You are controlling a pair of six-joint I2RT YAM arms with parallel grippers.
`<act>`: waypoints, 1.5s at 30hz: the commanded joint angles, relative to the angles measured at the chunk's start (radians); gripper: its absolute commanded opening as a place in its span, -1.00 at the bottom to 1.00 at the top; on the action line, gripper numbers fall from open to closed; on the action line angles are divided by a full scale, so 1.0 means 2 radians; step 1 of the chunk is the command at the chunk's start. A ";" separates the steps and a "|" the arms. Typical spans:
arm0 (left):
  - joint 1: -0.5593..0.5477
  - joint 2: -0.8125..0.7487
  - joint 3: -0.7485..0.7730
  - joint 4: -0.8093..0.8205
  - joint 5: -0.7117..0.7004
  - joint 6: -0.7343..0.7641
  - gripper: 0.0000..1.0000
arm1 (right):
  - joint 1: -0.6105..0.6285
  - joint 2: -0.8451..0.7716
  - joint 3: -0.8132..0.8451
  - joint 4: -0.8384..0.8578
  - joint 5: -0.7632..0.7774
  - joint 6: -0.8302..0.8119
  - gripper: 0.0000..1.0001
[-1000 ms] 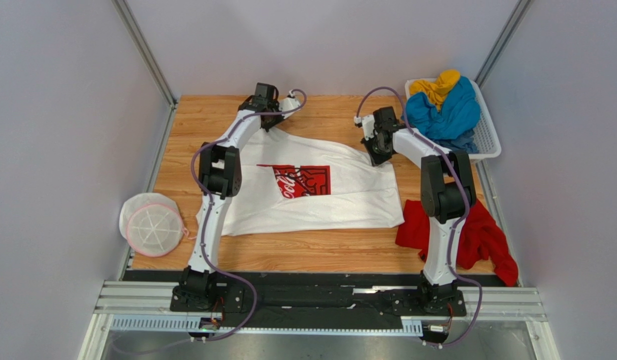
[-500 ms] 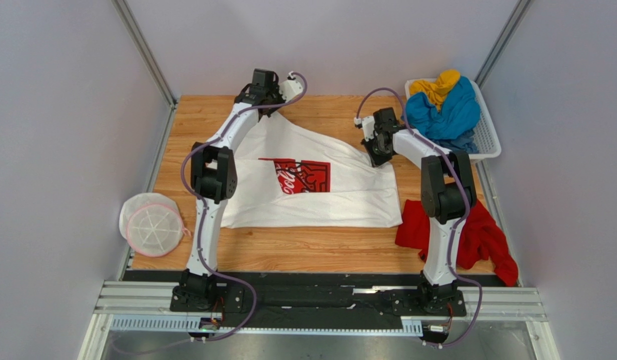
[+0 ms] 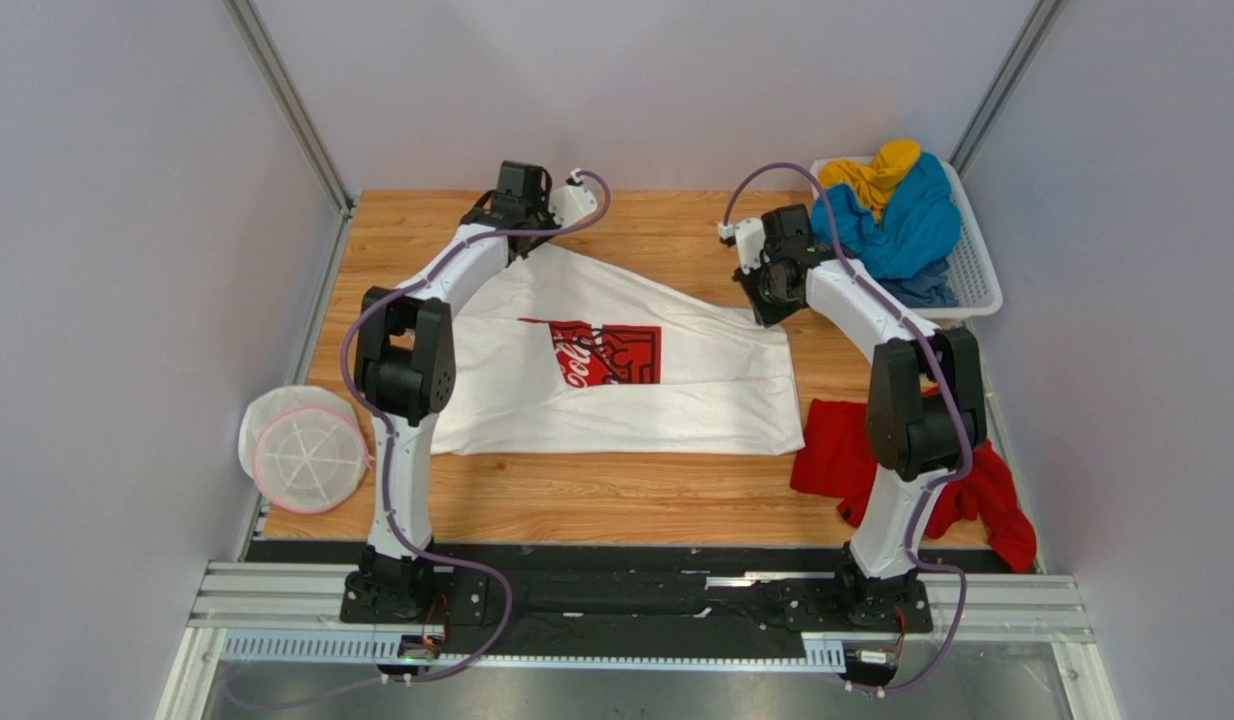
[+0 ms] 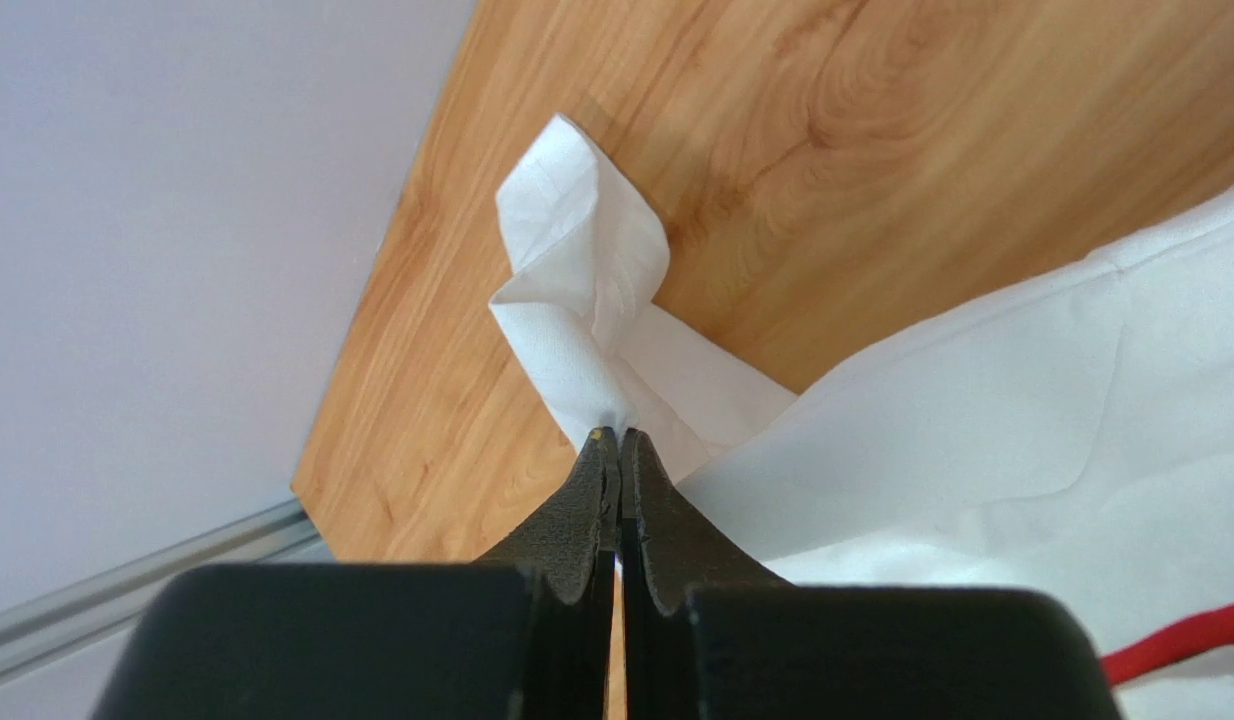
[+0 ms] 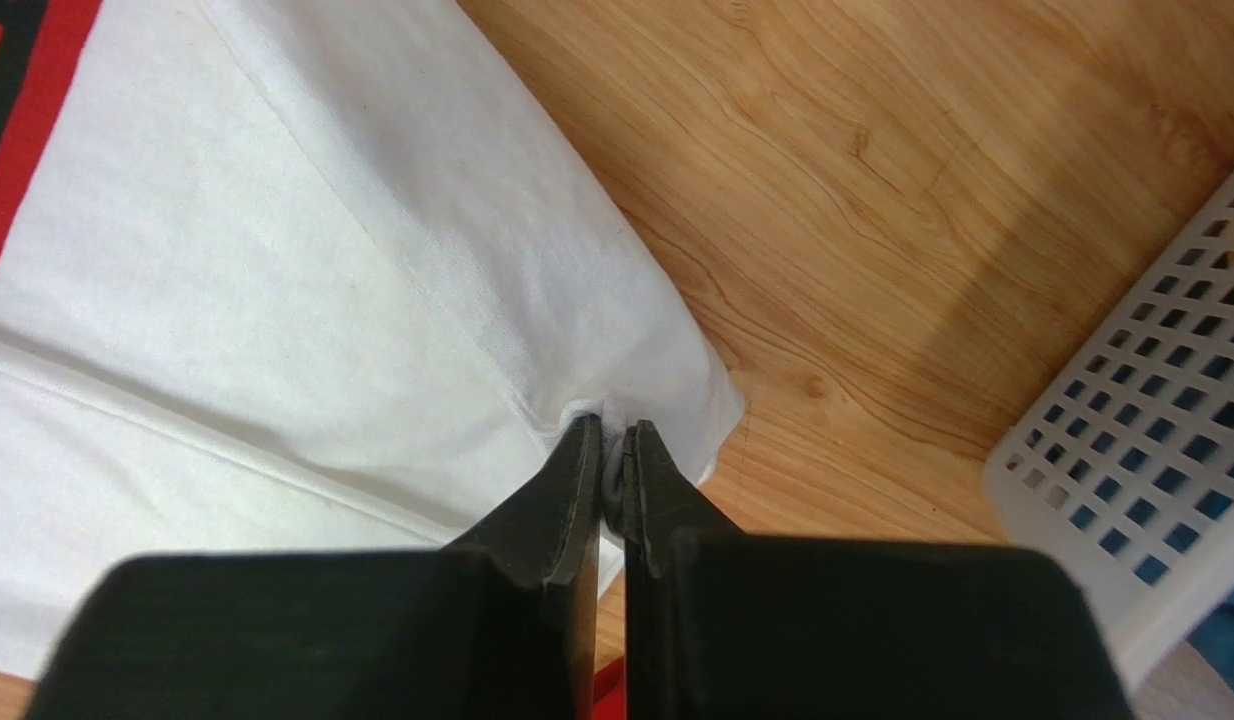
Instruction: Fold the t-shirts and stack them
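Pinching a bunched corner of the large white cloth t-shirt with a red rectangular chest print (image 3: 698,398), the left gripper (image 4: 620,438) has jaws pressed together — the right gripper (image 5: 616,438) nips the other far corner likewise. The shirt lies spread on the wooden table (image 3: 638,503).

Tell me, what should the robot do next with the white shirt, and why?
Probably draw the two held corners apart and lay them down. The left and right jaws are each shut on a far corner of the shirt, and its far edge runs slanted across the table.
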 commanded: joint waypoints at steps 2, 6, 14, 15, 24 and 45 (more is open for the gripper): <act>-0.015 -0.063 -0.038 0.031 -0.032 0.002 -1.00 | 0.002 -0.058 -0.014 -0.021 0.008 -0.015 -1.00; -0.032 -0.084 -0.071 0.038 -0.058 0.002 -1.00 | 0.002 -0.080 -0.029 -0.028 0.012 -0.020 -1.00; -0.059 -0.139 -0.151 0.045 -0.098 0.008 -1.00 | 0.002 -0.109 -0.076 -0.016 0.034 -0.050 -1.00; -0.060 -0.142 -0.156 0.044 -0.103 0.008 -1.00 | 0.002 -0.109 -0.082 -0.013 0.051 -0.054 -1.00; -0.072 -0.185 -0.233 0.048 -0.145 0.019 -1.00 | 0.002 -0.091 -0.074 -0.003 0.061 -0.066 -1.00; -0.075 -0.129 -0.205 0.077 -0.187 0.030 -1.00 | 0.005 -0.005 0.085 0.018 0.101 -0.105 -1.00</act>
